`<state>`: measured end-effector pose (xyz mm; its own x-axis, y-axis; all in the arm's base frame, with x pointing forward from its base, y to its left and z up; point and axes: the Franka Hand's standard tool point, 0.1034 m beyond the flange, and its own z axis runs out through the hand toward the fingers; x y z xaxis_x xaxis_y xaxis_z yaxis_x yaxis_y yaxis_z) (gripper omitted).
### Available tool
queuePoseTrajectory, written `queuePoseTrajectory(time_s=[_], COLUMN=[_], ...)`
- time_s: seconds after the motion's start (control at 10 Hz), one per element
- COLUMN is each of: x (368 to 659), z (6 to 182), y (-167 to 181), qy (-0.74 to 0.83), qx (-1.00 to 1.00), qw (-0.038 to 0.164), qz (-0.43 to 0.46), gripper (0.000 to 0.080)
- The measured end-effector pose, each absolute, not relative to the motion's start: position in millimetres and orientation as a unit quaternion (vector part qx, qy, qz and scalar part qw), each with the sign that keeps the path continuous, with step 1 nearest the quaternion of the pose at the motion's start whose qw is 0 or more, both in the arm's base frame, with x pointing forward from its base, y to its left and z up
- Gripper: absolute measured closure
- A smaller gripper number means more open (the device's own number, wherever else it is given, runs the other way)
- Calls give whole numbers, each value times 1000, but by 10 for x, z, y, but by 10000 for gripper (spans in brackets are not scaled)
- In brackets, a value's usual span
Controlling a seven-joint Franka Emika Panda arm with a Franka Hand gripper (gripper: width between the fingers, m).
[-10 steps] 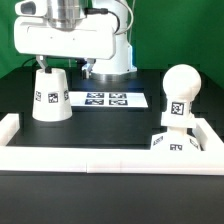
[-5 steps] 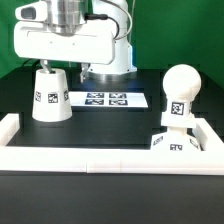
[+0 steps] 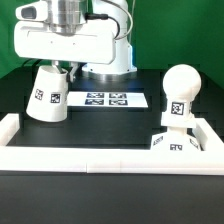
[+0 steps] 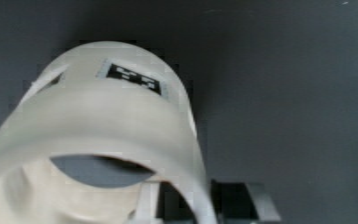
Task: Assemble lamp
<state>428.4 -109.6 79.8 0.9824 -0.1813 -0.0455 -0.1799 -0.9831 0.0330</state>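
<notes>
You see the gripper [image 3: 57,67] at the narrow top of the shade [image 3: 46,96], on the exterior view's left. The wrist view shows one dark finger [image 4: 176,203] inside the shade's [image 4: 105,130] open mouth and a second dark finger outside its wall, so the gripper is closed onto the rim wall. The shade is tilted, its top leaning toward the exterior view's right, and its wide end sits on or close to the black table [image 3: 100,135]; you cannot tell whether that end touches the table all round.

Note the marker board [image 3: 108,99] lying flat just beside the shade. The bulb [image 3: 179,93] stands upright on the base [image 3: 176,142] at the exterior view's right, well apart from the shade. The base lies against the low white border rail [image 3: 100,156] that runs along the front edge. Bare table lies between shade and base.
</notes>
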Motion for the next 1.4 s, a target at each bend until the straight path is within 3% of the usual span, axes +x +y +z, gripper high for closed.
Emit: queuePoseTrajectory(time_s=[0.4,1.0,1.4], x=[4281,4431,4947], z=[813,1376,1848], y=[-1077,-633,-279], qy=[-92,-122,-153], qx=[995,992,987], qw=[13,-20,-25], qz=[-27,-39,-43], gripper=[754,754,754])
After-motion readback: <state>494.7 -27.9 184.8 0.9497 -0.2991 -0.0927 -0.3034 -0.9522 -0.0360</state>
